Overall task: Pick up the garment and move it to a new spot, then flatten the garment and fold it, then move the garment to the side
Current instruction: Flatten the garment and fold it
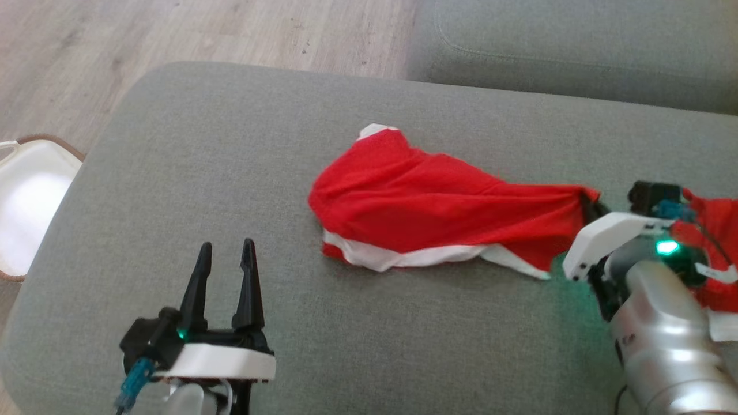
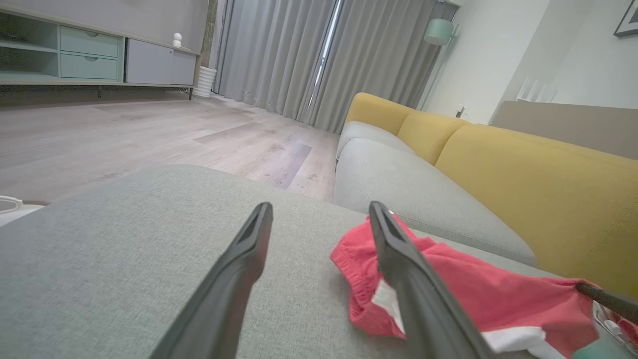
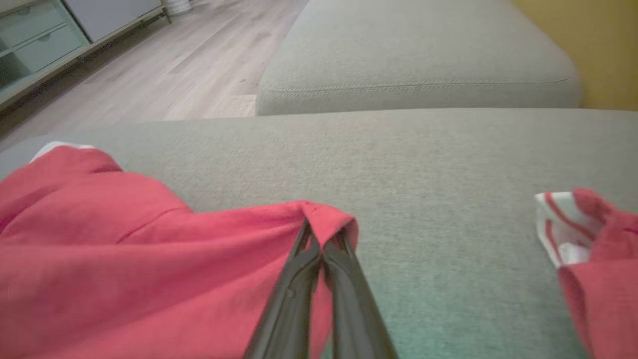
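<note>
At the far left, well apart from any finger, a white basket [image 1: 55, 144] stands on the floor beside the grey cushion [image 1: 219, 132]. The left gripper [image 1: 226, 245] hovers low over bare cushion, its two fingers spread wide with nothing between them, probably ready to take a second corner. Beyond its fingertips and to their right lies the red garment [image 1: 426, 202], crumpled on the cushion with white trim along its near edge. Its right-hand end rises into a taut peak because the right gripper [image 3: 323, 238] has its fingers pressed together on a fold of that cloth, a hold suited to lifting or dragging it to a new spot. Right of those fingers, apart from them, lies a red and white piece [image 3: 593, 249]; whether it belongs to the same garment I cannot tell
</note>
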Tool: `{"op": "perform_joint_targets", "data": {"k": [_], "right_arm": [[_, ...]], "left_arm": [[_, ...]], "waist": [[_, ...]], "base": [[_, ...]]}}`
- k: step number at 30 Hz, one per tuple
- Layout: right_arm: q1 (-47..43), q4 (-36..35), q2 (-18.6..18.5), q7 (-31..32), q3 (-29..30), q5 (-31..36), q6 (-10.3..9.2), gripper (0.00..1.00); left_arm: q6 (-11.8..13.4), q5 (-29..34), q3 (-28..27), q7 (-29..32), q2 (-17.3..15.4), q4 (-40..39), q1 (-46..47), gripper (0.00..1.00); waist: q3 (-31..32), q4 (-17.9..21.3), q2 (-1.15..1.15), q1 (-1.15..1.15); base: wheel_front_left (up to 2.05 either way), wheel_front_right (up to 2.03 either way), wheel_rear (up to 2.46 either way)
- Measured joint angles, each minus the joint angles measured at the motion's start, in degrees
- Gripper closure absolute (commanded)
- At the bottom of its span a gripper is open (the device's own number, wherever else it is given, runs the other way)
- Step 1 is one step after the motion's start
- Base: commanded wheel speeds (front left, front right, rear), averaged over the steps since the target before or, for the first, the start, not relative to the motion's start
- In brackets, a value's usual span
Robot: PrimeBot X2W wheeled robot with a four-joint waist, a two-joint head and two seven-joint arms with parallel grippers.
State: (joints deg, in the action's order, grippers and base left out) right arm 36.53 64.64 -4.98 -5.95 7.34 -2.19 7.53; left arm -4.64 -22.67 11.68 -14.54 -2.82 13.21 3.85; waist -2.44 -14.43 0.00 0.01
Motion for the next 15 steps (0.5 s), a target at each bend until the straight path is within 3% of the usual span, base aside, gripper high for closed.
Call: {"op": "perform_joint_targets", "data": {"k": [1, 2, 3, 11, 15], "right_arm": [[0.5, 0.0, 0.1, -0.3, 1.3, 1.1, 0.0, 1.0], [1.0, 0.0, 0.2, -1.1, 2.3, 2.3, 0.0, 0.12], [1.5, 0.0, 0.5, -1.6, 3.1, 3.4, 0.0, 0.0], [3.7, 0.8, 1.2, -2.5, 4.1, 4.9, 0.0, 0.0], [4.1, 1.1, 1.3, -3.7, 1.7, 4.2, 0.0, 0.0]], "left_arm": [[0.0, 0.0, 0.0, 0.0, 0.0, 0.0, 0.3, 0.0], [0.0, 0.0, 0.1, 0.0, 0.0, 0.0, 0.6, 0.0], [-0.1, 0.0, 0.3, 0.0, 0.0, 0.0, 0.7, 0.0], [-0.3, 0.0, 0.5, 0.0, 0.0, 0.5, 0.6, 0.0], [-0.3, 0.0, 0.1, 0.0, 0.0, 0.5, 0.6, 0.0]], "waist": [[-0.1, 0.1, 0.0, 0.0], [-0.2, 0.1, 0.0, 0.0], [-0.2, 0.2, 0.0, 0.0], [0.3, 0.7, 0.0, 0.0], [0.6, 1.6, 0.0, 0.0]], "base": [[0.0, 0.0, 0.0], [0.0, 0.0, 0.0], [0.0, 0.0, 0.0], [0.0, 0.0, 0.0], [0.0, 0.0, 0.0]]}}
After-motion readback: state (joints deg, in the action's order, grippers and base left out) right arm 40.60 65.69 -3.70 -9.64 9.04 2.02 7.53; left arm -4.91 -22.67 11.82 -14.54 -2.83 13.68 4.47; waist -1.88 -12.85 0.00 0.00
